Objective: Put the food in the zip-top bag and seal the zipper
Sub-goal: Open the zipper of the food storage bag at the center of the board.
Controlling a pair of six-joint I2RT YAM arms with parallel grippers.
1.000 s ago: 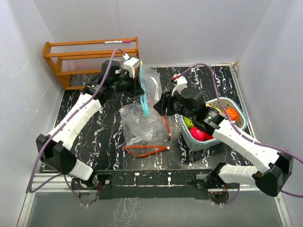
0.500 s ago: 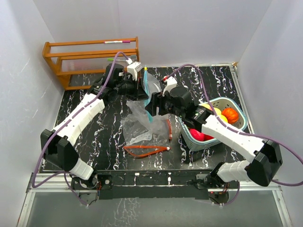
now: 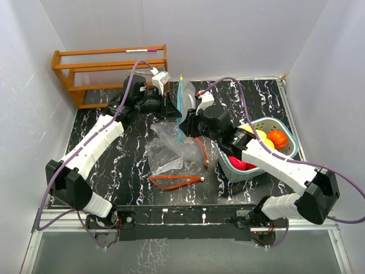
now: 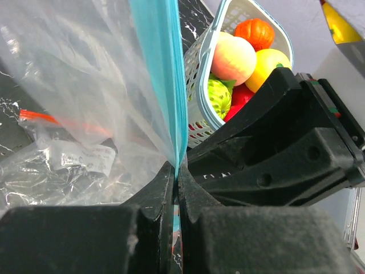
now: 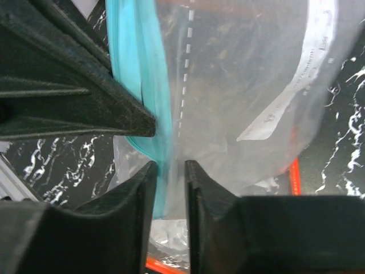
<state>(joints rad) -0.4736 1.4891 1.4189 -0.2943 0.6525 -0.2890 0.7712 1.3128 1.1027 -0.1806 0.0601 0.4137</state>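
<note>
The bag (image 4: pixel 85 85) is thin clear plastic, smooth and shiny, with a teal plastic zipper (image 4: pixel 162 74). A second bag (image 3: pixel 171 151) at mid-tabletop is crinkled clear film. The food (image 4: pixel 236 57) looks like glossy plastic, and the basket (image 4: pixel 199 68) is matt slatted plastic. The rack (image 3: pixel 108 65) in the far left corner is varnished wood. The tabletop (image 3: pixel 114 171) is black, white-veined and marble-like.

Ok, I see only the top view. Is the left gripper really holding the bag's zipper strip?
Observer: Yes. The left wrist view shows the left gripper shut on the teal strip.
Operator: And the right gripper?
Observer: Its wrist view shows the right gripper with jaws narrowly apart, the strip between them.
Operator: Is any food inside the bag?
Observer: None shows through the bag; in the left wrist view the food lies in the basket.
</note>
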